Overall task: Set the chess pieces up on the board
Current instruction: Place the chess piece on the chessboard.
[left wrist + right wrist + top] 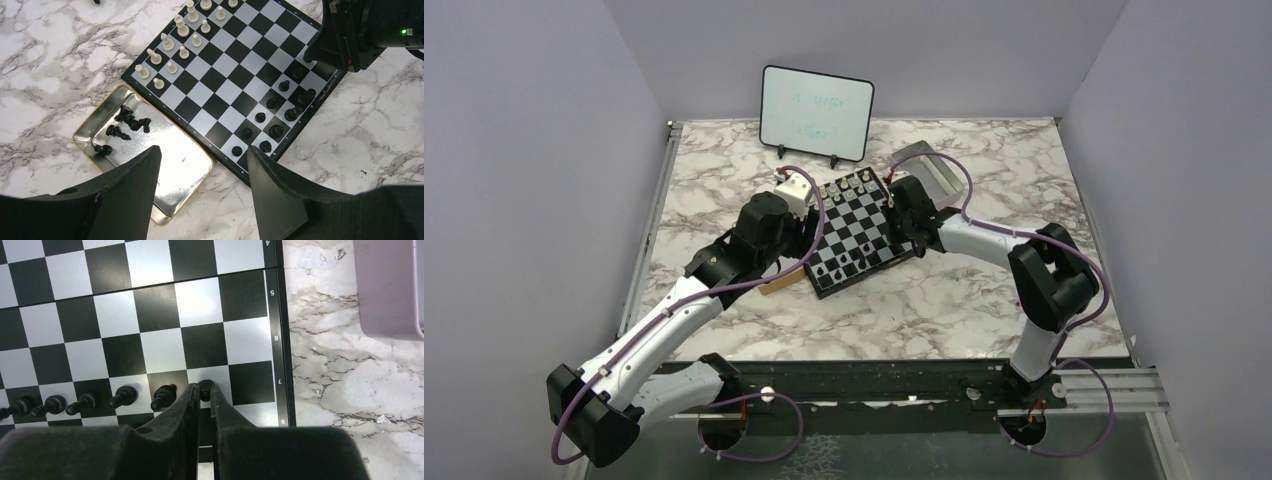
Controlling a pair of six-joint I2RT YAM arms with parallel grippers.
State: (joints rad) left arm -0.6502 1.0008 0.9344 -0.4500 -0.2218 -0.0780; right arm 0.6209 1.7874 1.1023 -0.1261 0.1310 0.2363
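Observation:
The board [871, 214] lies mid-table and also shows in the left wrist view [227, 70]. Black chess pieces [272, 117] stand in two rows at one end, pale pieces [181, 36] at the other. Several more black pieces [126, 125] lie in a metal tray [180, 170] beside the board. My left gripper [204, 149] is open and empty, hovering above the tray's edge and the board's corner. My right gripper [201, 386] is shut on a black pawn [205, 390] standing on a white square in row 7, at the end of a row of black pawns [125, 397].
A small whiteboard [816, 112] stands at the back of the marble table [984, 300]. A pale flat tray [387, 290] lies off the board's right side, behind my right arm [984, 240]. The tray with the loose pieces touches the board's left edge.

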